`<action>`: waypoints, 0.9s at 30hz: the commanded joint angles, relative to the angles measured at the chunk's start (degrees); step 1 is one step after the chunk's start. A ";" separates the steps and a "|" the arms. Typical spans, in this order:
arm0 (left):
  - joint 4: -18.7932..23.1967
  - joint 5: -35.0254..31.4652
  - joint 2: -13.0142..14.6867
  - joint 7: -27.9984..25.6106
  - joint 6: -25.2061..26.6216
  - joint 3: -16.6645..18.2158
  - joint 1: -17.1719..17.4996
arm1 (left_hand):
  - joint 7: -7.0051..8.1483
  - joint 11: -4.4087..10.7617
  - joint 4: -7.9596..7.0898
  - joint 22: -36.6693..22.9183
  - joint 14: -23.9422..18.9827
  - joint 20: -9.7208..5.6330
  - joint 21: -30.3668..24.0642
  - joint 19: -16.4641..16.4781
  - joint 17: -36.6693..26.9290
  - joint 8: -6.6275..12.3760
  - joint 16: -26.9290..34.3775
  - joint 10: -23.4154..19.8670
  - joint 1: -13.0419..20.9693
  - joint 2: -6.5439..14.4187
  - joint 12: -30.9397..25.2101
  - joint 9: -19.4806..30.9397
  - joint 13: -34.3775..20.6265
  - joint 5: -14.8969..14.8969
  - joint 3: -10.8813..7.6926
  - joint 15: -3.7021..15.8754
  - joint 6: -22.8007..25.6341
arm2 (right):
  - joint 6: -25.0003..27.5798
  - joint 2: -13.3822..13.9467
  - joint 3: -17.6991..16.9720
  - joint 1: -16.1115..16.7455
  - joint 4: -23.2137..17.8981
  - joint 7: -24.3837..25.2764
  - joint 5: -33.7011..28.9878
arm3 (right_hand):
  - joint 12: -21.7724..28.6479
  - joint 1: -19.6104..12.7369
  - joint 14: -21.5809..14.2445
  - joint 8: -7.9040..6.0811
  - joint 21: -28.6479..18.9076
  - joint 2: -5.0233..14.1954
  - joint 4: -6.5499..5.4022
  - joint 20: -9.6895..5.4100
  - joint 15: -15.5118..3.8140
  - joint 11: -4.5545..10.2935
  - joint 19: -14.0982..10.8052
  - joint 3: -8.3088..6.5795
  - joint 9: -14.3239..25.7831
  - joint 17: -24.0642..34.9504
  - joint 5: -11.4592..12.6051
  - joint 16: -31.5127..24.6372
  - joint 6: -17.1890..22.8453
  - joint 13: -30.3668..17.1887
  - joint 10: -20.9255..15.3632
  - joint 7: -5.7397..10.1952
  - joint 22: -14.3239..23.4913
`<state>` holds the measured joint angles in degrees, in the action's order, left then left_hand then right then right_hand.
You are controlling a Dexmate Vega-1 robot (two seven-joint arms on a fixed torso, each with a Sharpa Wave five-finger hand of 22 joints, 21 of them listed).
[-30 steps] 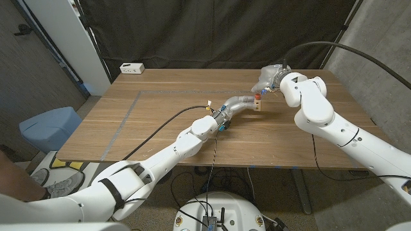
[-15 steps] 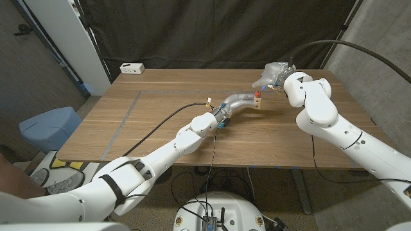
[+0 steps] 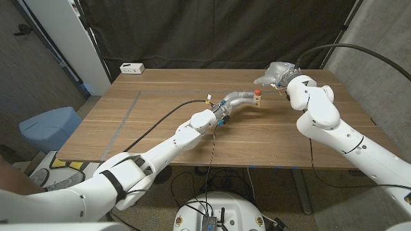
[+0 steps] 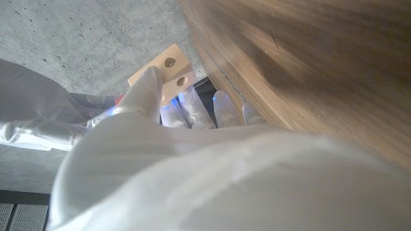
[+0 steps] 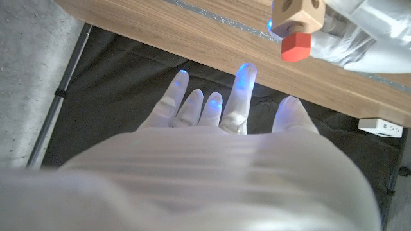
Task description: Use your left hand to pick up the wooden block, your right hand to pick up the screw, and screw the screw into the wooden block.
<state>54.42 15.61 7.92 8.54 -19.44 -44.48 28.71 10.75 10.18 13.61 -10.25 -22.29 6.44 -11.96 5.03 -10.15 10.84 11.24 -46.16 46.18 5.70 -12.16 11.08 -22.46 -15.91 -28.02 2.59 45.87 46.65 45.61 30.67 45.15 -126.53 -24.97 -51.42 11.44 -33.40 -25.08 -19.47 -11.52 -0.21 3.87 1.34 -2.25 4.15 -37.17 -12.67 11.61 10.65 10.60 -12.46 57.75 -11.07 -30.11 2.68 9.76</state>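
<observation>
My left hand (image 3: 239, 101) holds the small wooden block (image 3: 257, 101) above the far middle of the table. In the left wrist view the block (image 4: 164, 68) shows two round holes and my fingers (image 4: 146, 86) grip it. A red-headed screw (image 3: 257, 93) stands on the block's top face; in the right wrist view its red head (image 5: 295, 46) sticks out of the block (image 5: 300, 11). My right hand (image 3: 272, 73) hovers beyond and to the right of the block, apart from it. Its fingers (image 5: 239, 96) are spread with nothing in them.
A white power strip (image 3: 131, 67) lies at the table's far left corner. A grey tape line (image 3: 128, 109) runs over the left part of the wooden table (image 3: 160, 128). A black cable (image 3: 160, 125) trails from my left wrist across the table. A blue bin (image 3: 48, 125) stands left of the table.
My right hand has risen a little, staying near the block. My left hand has carried the block with the screw slightly farther from me.
</observation>
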 commanded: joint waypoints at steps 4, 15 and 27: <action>-0.71 0.24 0.39 0.44 -0.38 0.62 -1.05 | -3.24 0.06 -4.18 -0.31 -0.62 0.08 -0.14 0.41 0.00 0.49 0.31 -0.59 -2.59 3.35 -0.24 0.25 -0.27 -0.35 -4.61 0.05 4.38 | 3.80 -0.34 -2.16 2.11 -0.20 12.66 11.07 | -0.30 0.39 -0.17 0.75 0.04 0.36 0.58 0.22 0.42 -1.02 -0.21 0.03 0.09 0.22 -0.13 0.29 -1.28 -0.22 0.18 -0.15 0.09; -1.16 0.52 0.45 0.33 -1.06 1.13 -1.38 | -3.15 0.16 -4.07 -0.31 -0.61 0.07 -0.12 0.40 0.01 0.52 0.31 -0.75 -2.44 3.26 -0.28 0.25 -0.26 -0.33 -4.54 0.13 4.49 | 2.09 -2.40 -6.97 5.81 0.22 25.65 23.33 | -0.35 0.59 -0.01 1.78 0.29 0.36 0.88 0.80 1.02 -1.79 0.11 0.16 0.09 0.21 -0.19 0.47 -2.86 -0.25 0.47 -0.76 0.08; 1.35 0.56 1.60 0.44 -0.81 1.38 -0.78 | -3.36 0.17 -4.07 -0.31 -0.57 0.04 -0.11 0.41 -0.01 0.51 0.32 -0.75 -2.39 3.14 -0.25 0.25 -0.27 -0.29 -4.37 0.09 4.47 | -4.87 -5.39 -11.33 10.64 1.75 39.30 35.35 | -0.34 0.64 -0.05 2.92 0.51 0.43 1.33 1.28 1.55 -2.63 0.51 0.23 0.06 0.19 -0.27 0.57 -4.36 -0.28 0.81 -1.44 0.05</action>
<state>54.03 16.08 8.65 8.94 -20.27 -43.37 27.51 10.75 10.32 13.62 -10.25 -22.29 6.44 -11.96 5.03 -10.15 10.84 11.24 -46.29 46.28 5.77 -12.02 11.04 -22.47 -15.93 -28.02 2.59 45.87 46.61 42.60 22.98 52.02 -125.91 3.09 -26.06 11.00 -33.11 -25.07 -16.81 -11.22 0.09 4.77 2.07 -1.21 1.92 -36.43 -12.25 11.60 10.65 10.37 -12.07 53.87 -11.07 -29.07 1.21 9.74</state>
